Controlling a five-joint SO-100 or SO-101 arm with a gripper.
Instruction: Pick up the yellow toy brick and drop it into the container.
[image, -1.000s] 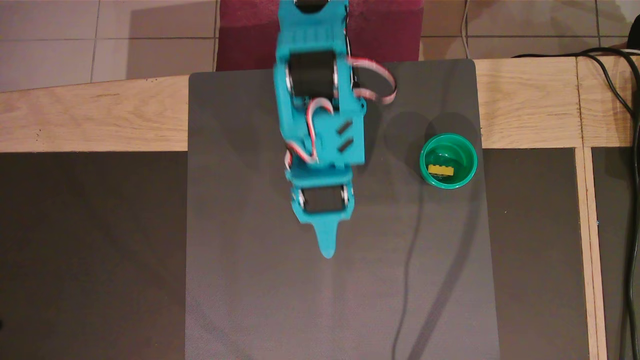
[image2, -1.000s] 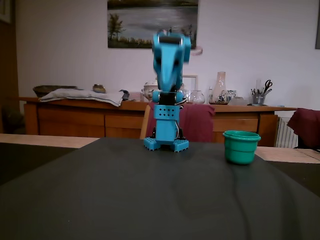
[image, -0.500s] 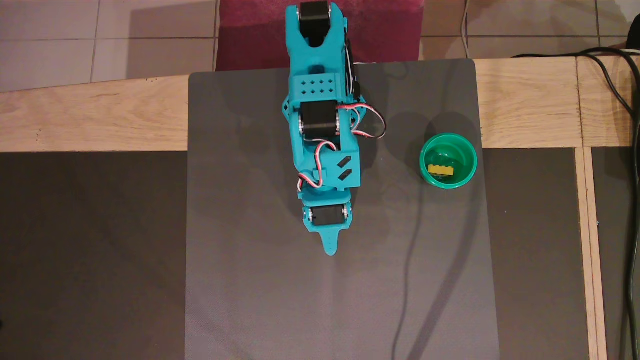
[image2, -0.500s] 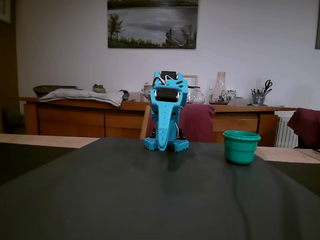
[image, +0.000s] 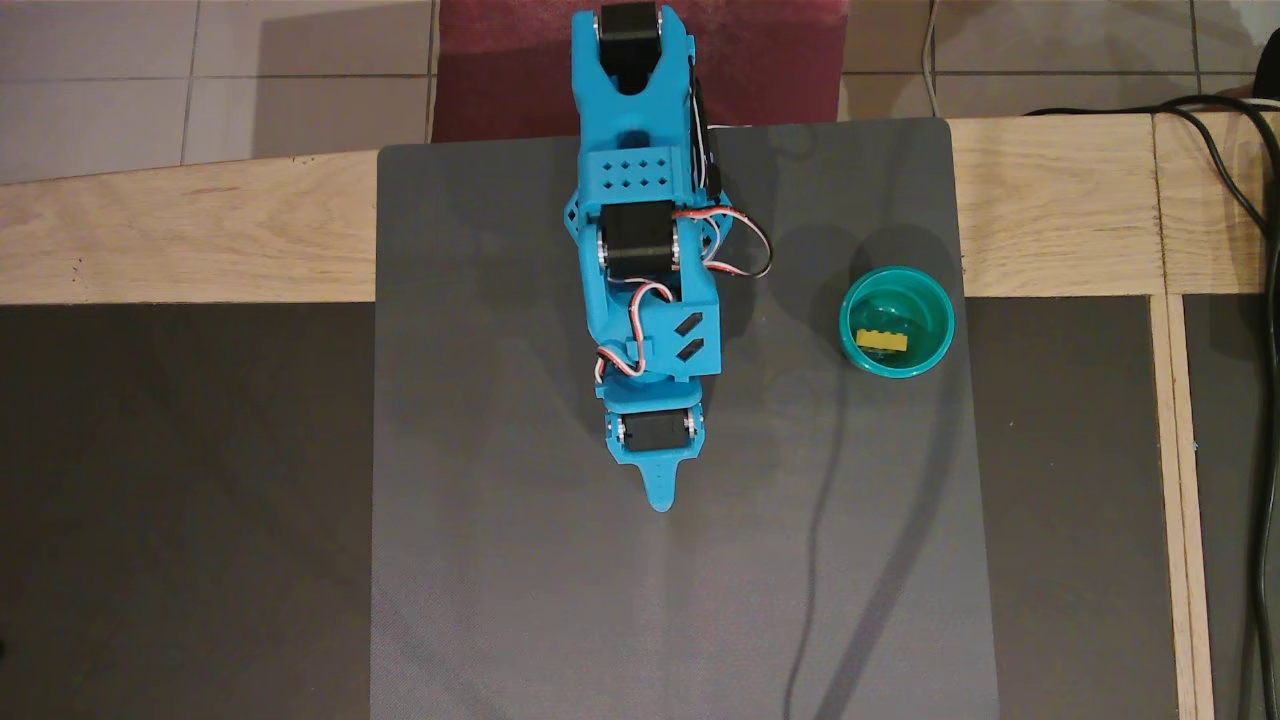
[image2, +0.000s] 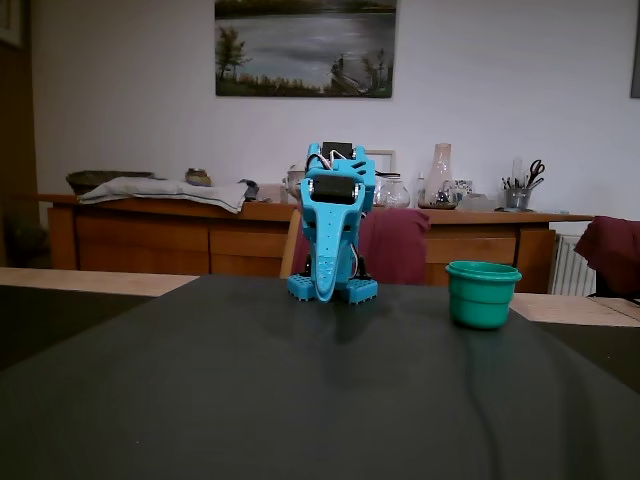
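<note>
Mat: dark grey mat (image2: 300, 400) fills the front of the fixed view. It lies flat on the wooden table (image: 150, 240), and nothing sits on its near part.

Gripper: blue gripper (image: 659, 497) points toward 6 o'clock in the overhead view, with its tip over the middle of the mat. In the fixed view the gripper (image2: 326, 290) hangs low, with its tip close to the mat. The two fingers look pressed together into one thin point. Nothing is between them.

Arm: blue arm (image: 645, 250) is folded up over its base. It runs from 12 o'clock down to the middle of the overhead view. Red, white and black wires (image: 735, 245) loop out on its 3 o'clock side.

Container: teal-green container (image: 897, 321) stands upright on the mat, at about 3 o'clock from the arm in the overhead view and well apart from it. It is close to the mat's 3 o'clock edge. In the fixed view the container (image2: 483, 293) stands to the right of the arm's base.

Brick: yellow toy brick (image: 881, 341) lies inside the container, on the bottom, toward the 6 o'clock side. The fixed view does not show it, because the container's wall hides it.

Far back: long wooden sideboard (image2: 150, 235) stands by the wall, and a painting (image2: 305, 47) hangs above it.
</note>
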